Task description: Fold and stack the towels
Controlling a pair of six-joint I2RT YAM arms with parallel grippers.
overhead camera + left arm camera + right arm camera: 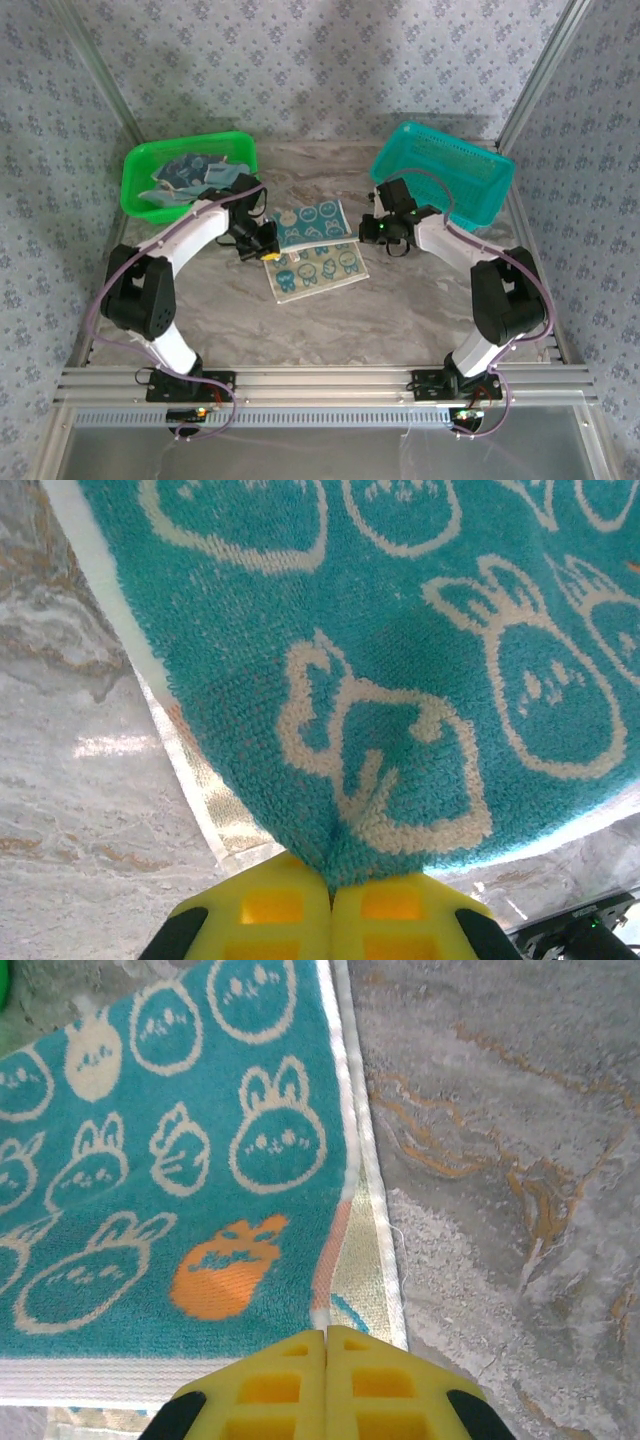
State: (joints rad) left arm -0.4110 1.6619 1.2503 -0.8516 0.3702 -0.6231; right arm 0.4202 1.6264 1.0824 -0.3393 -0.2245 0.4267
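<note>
At mid-table, between the two arms, lies one towel (312,225), partly doubled: a teal bunny-printed flap on the far side covers a pale reverse-side layer that shows on the near side. Its long axis runs left to right, rising slightly toward the right, and the flap's white-bordered free edge faces the arm bases.

Left gripper (262,240): yellow fingers closed tight, with teal pile pinched into the seam between them in the left wrist view (330,885). Right gripper (375,232): fingers likewise together, and a ridge of cloth at the flap's corner rises into their seam (327,1338). It is judged clamped on that corner, though the contact itself is hidden.

Step in hand, as judged: the first half-fold, with the flap's edge held at both ends. The next move calls for both ends to travel level toward the near edge, matching the borders before release, or the fold will skew.

Crumpled towels (190,175) wait in the green basket (135,165) at far left. A teal basket (470,160) stands at far right on the marble-patterned table (300,330).
</note>
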